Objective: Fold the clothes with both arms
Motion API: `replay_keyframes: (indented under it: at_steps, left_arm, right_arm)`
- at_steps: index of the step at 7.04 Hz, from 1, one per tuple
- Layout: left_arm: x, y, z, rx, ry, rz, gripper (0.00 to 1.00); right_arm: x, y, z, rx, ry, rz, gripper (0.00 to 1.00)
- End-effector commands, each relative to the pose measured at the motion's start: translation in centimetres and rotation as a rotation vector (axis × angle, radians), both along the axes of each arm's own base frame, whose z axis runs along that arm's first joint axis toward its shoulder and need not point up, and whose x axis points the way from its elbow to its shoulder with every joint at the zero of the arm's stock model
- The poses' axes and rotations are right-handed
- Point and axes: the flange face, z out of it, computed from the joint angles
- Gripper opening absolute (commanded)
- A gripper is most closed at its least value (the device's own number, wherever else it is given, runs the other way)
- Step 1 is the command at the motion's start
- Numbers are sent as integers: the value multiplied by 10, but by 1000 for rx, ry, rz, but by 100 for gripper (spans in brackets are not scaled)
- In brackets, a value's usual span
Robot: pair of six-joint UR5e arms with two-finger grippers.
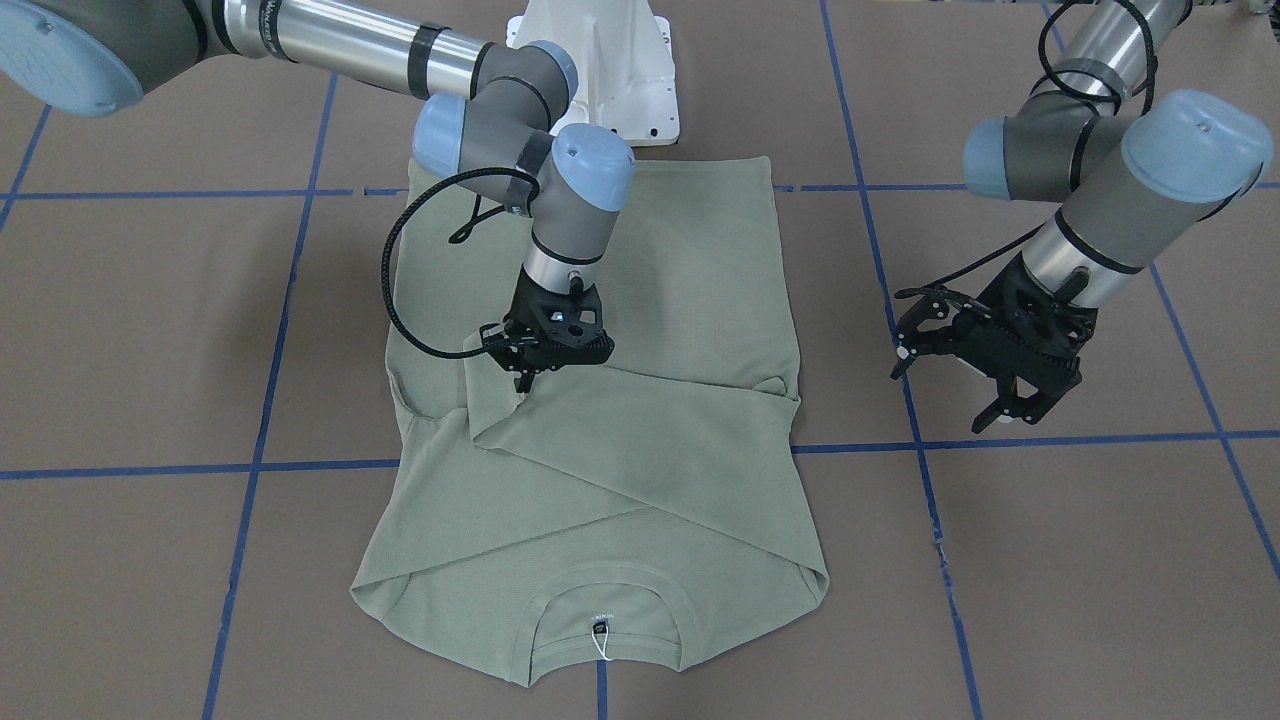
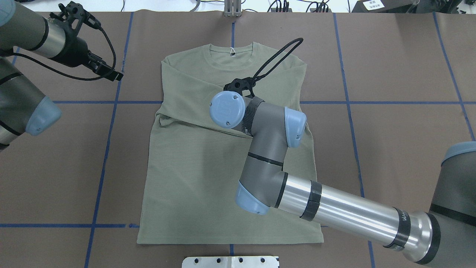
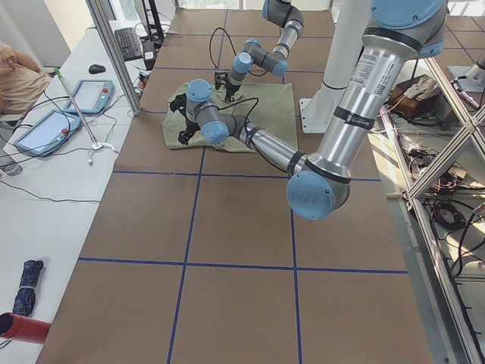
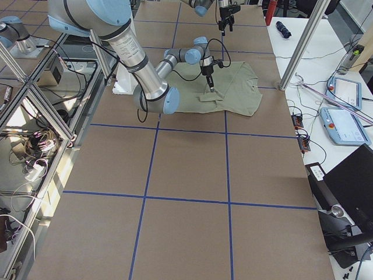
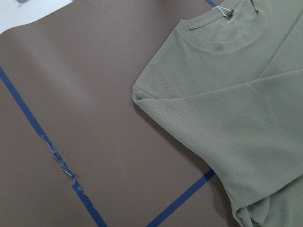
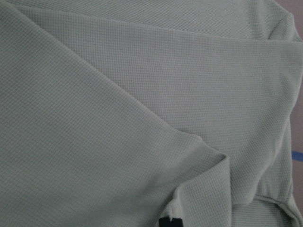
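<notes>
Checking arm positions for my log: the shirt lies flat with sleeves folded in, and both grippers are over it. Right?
Not quite. Only the right gripper is over the shirt; the left gripper hangs beside it over the table, as the front-facing view shows.

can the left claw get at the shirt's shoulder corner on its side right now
Probably yes: the left claw hangs open beside the shirt, with only bare table between it and that shoulder corner. The right claw is over the folded sleeve, out of its way.

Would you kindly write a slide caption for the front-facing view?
Right tool pinches a folded sleeve on the sage shirt; left tool hovers open alongside.
</notes>
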Motion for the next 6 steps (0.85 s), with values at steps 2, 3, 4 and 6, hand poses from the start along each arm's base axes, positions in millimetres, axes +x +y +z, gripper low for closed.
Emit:
replay_keyframes:
  at_steps: [2, 3, 4, 6]
  left_arm:
    - [0, 0, -1, 2, 1, 0, 100]
    - [0, 0, -1, -14, 7, -7, 100]
    - [0, 0, -4, -18, 11, -11, 100]
    - [-2, 4, -8, -18, 20, -16, 100]
  right_arm:
    - [83, 17, 52, 48, 63, -85, 0]
    - [90, 9, 57, 55, 80, -95, 0]
    - [93, 4, 59, 57, 88, -96, 0]
    - [104, -15, 69, 73, 131, -126, 0]
